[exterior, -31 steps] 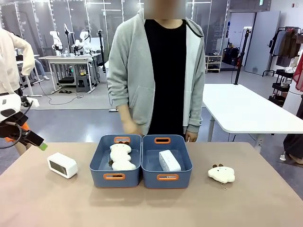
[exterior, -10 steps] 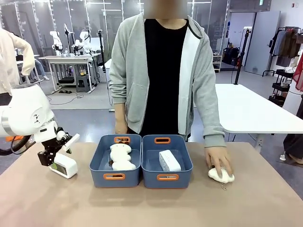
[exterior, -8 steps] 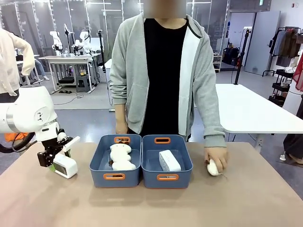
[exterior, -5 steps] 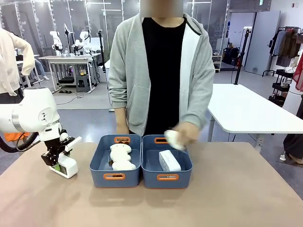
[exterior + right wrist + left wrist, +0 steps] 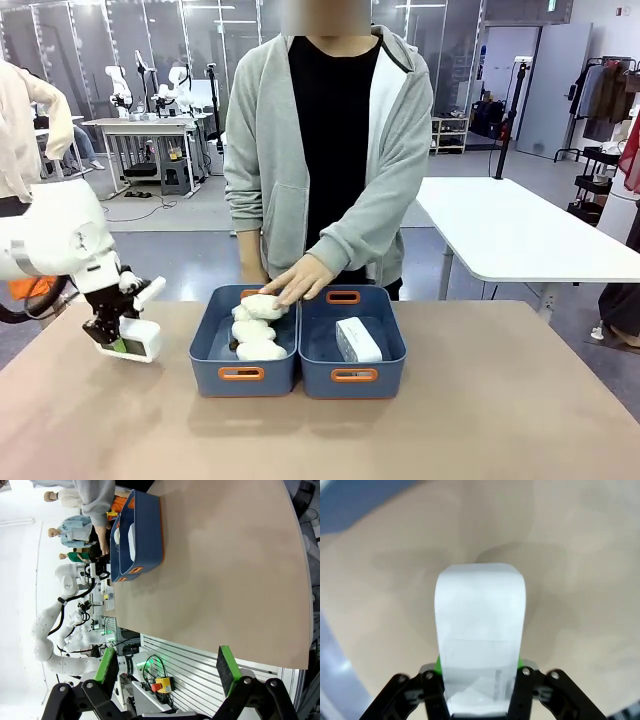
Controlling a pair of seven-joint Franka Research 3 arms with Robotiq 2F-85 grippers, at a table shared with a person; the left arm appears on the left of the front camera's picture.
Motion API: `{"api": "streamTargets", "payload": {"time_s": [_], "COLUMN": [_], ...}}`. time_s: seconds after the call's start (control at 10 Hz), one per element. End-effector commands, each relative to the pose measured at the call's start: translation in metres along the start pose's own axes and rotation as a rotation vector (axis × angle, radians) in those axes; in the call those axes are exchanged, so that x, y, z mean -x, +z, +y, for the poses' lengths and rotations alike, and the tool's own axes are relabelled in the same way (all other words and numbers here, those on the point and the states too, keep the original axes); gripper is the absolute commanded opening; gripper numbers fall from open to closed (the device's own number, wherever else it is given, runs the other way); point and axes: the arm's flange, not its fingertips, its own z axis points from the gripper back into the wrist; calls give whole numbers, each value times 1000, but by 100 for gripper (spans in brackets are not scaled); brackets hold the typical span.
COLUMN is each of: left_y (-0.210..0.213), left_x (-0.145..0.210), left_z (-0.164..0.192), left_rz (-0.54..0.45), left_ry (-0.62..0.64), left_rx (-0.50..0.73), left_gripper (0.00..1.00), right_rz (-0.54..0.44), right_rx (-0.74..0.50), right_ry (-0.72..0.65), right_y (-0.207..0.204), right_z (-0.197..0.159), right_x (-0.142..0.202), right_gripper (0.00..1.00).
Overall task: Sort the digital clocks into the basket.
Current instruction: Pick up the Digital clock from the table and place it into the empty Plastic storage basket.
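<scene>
Left gripper (image 5: pixel 479 664): clamped on a white digital clock (image 5: pixel 138 338), over the table's (image 5: pixel 480 420) left end, left of both baskets.
Left blue basket (image 5: pixel 215 366): held cream plush toys (image 5: pixel 255 332); a person's hand (image 5: pixel 298 282) lay on the topmost.
Right blue basket (image 5: pixel 386 368): held the second digital clock (image 5: pixel 358 340).
Right gripper (image 5: pixel 167 666): jaws wide apart, gripping nothing.

A tan table (image 5: pixel 500 420) carries a blue bin (image 5: pixel 213 380) touching the blue basket (image 5: pixel 320 383).

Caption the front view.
Left gripper holds a clock beside two bins; a hand sets a plush toy in one.
</scene>
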Motion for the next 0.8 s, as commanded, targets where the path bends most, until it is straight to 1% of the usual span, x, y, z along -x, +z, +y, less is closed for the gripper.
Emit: {"api": "streamTargets", "payload": {"time_s": [0.0,0.1,0.2,0.3,0.5,0.6,0.7], "left_y": [52,68,84,97,117,122,123], "left_x": [15,30,48,64,82,69,50], "left_z": [-45,-65,-89,-107,-136,-140,-131], "left_rz": [-205,-301,-428,-553,-736,-779,-813], "left_ry": [88,92,156,272,428,471,443], "left_rx": [-104,-122,-152,-194,-308,-284,-282], "left_gripper": [14,14,14,14,14,14,14], "right_rz": [-1,-1,-1,-1,-1,-1,-1], "right_rx": [-13,-13,-13,-13,-13,-13,-13], "right_ry": [1,1,1,1,1,1,1], "right_y": [1,1,1,1,1,1,1], "right_z": [0,0,0,0,0,0,0], "right_x": [2,2,2,2,2,2,2], "right_gripper": [100,100,100,100,100,100,100]}}
